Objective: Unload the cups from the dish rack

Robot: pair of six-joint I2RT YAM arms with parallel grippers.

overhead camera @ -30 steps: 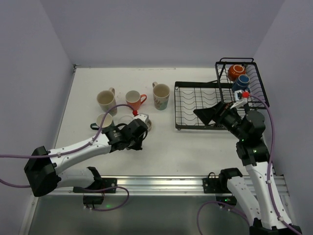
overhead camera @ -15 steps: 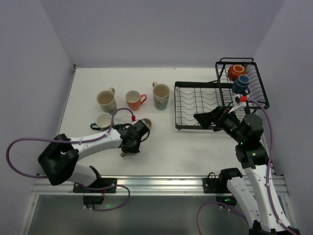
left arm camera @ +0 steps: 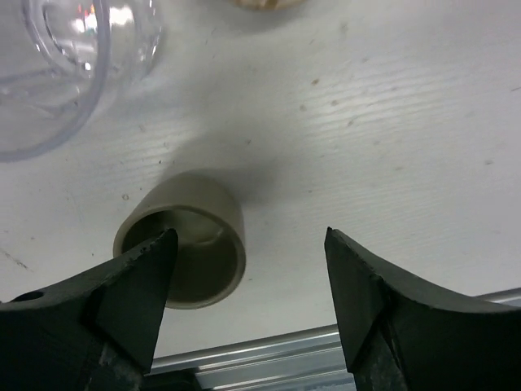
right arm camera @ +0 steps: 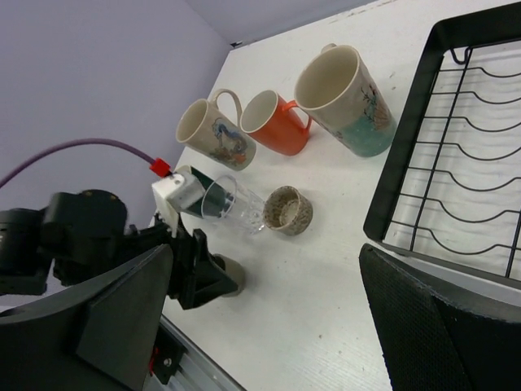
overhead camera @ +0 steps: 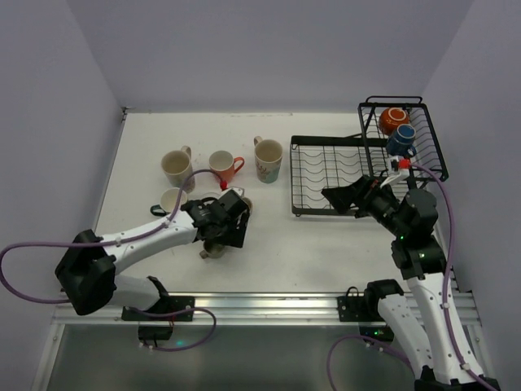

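Left tool [left arm camera: 248,240]: jaws spread wide, gripping nothing. The beige cup [left arm camera: 183,236] stands upright on the bench [left arm camera: 391,122] under the left jaw. Right tool [overhead camera: 346,197]: fully open, empty, at the 6 o'clock edge of the dish rack [overhead camera: 326,167]. An orange-red cup [overhead camera: 392,120] and a blue cup [overhead camera: 400,138] sit in the raised basket at the rack's 2 o'clock.

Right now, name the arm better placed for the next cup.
Right: the right pincer hangs open by the dish rack, near the orange cup and blue cup; the left pincer is far off, over a beige cup.
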